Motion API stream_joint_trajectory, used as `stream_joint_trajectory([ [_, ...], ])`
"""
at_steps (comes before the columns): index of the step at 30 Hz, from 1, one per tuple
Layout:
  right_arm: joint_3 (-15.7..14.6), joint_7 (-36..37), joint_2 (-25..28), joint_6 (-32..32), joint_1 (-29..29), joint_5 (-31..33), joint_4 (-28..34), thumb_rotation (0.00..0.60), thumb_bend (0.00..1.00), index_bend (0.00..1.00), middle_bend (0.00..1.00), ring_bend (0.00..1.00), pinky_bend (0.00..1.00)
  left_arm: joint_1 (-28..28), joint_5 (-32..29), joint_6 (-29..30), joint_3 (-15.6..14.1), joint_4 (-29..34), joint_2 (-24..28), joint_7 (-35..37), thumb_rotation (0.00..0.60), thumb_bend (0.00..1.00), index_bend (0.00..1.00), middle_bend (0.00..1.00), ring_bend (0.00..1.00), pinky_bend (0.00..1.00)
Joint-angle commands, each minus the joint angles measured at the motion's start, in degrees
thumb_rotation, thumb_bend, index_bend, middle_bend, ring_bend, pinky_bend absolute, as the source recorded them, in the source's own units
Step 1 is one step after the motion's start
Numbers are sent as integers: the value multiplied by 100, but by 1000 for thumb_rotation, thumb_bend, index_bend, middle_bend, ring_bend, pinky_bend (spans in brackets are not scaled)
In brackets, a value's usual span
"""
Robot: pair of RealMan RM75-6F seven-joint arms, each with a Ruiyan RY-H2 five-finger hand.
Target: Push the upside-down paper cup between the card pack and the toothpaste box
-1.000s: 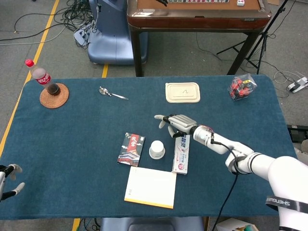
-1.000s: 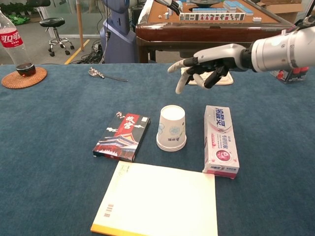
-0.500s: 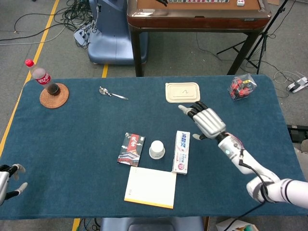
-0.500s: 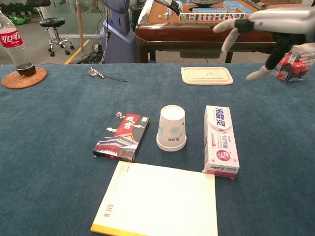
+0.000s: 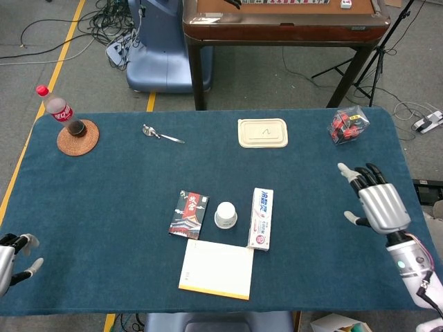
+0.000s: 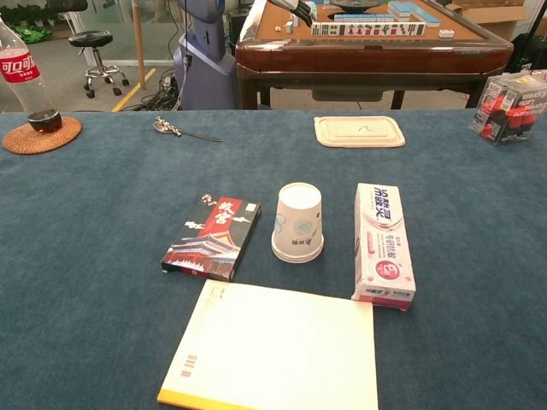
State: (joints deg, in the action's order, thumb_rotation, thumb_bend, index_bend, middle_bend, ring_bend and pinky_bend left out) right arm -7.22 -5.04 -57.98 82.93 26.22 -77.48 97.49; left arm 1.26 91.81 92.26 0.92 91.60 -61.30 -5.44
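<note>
Your right hand has pulled back, released; paper cup sits between card pack and toothpaste box. Push looks done; nothing further needed.

- Right hand: silver-grey metallic shell, dark finger segments, pale fingertips.
- Right wrist: white casing with pink-red wires and a black cable.
- Left hand: grey body, pale fingertips; mostly cropped.

Floor: I see grey surface, yellow tape line far left | cables far left | furniture: dark wooden table far centre | office chair far left.
</note>
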Motion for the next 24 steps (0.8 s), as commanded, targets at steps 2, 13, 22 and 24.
stream_joint_trajectory([
  [2, -16, 69, -140, 431, -545, -130, -116, 600, 0, 7, 231, 147, 116, -7, 59, 29, 5, -76, -61, 18, 600, 208, 499, 599, 468, 642],
  [13, 165, 40, -684, 1225, -1593, -114, -815, 600, 0, 7, 234, 147, 116, -31, 85, 36, -36, 92, 60, 124, 600, 208, 478, 582, 465, 642],
  [22, 181, 88, -448, 851, -1728, -384, -811, 600, 0, 7, 229, 147, 116, -54, 161, 112, -48, 75, 54, 173, 600, 208, 470, 560, 461, 644],
  [24, 157, 158, -398, 709, -1724, -449, -808, 600, 0, 7, 221, 142, 116, -51, 138, 90, -45, 75, 65, 162, 600, 208, 470, 556, 461, 644],
])
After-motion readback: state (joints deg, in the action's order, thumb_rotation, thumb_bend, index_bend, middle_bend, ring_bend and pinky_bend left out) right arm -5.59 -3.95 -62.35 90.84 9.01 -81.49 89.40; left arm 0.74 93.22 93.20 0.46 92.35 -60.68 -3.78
